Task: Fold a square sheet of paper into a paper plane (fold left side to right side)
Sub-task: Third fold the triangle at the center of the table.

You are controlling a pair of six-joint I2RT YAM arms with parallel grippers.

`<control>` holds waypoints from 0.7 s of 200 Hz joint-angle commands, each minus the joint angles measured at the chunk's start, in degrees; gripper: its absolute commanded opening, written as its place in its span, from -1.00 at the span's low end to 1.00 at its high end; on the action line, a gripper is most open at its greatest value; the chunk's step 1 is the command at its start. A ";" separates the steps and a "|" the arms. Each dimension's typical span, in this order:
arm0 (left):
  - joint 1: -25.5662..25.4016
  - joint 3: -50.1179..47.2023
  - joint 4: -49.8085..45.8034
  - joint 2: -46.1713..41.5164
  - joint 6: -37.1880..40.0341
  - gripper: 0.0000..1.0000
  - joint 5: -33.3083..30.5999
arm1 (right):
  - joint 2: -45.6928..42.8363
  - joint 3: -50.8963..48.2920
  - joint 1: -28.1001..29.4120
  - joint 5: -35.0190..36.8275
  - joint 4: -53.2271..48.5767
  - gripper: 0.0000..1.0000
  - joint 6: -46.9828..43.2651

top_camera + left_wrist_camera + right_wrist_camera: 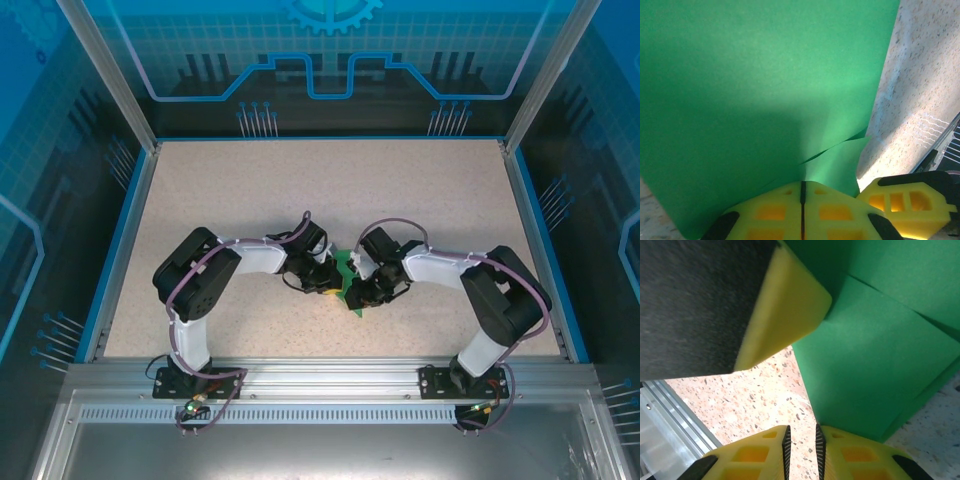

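Left gripper (802, 184), bottom centre: I see its two yellow fingers pressed together on the lower edge of the green paper (765, 90). The paper lies on the table below my camera, with a crease and a small flap just above the fingertips. Right: speckled table (920, 85). Lower right: a separate yellow finger piece (905, 202).

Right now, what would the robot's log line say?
left claw: shut on thin bright green paper sheet | right claw: slightly open beside sheet's edge | sheet: layers overlap, between both claws
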 commanded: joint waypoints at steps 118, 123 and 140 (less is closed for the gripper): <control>-0.08 -0.74 -5.03 3.53 2.50 -0.86 -5.53 | -0.62 -3.65 1.55 6.29 -6.61 -0.68 4.57; -0.06 -0.72 -5.14 3.49 2.52 -0.86 -5.55 | -1.19 -4.24 1.54 6.20 -6.60 -0.70 4.80; 0.14 -0.61 -5.32 3.51 2.62 -0.86 -5.66 | -3.14 -6.00 1.49 6.45 -7.03 -0.72 5.85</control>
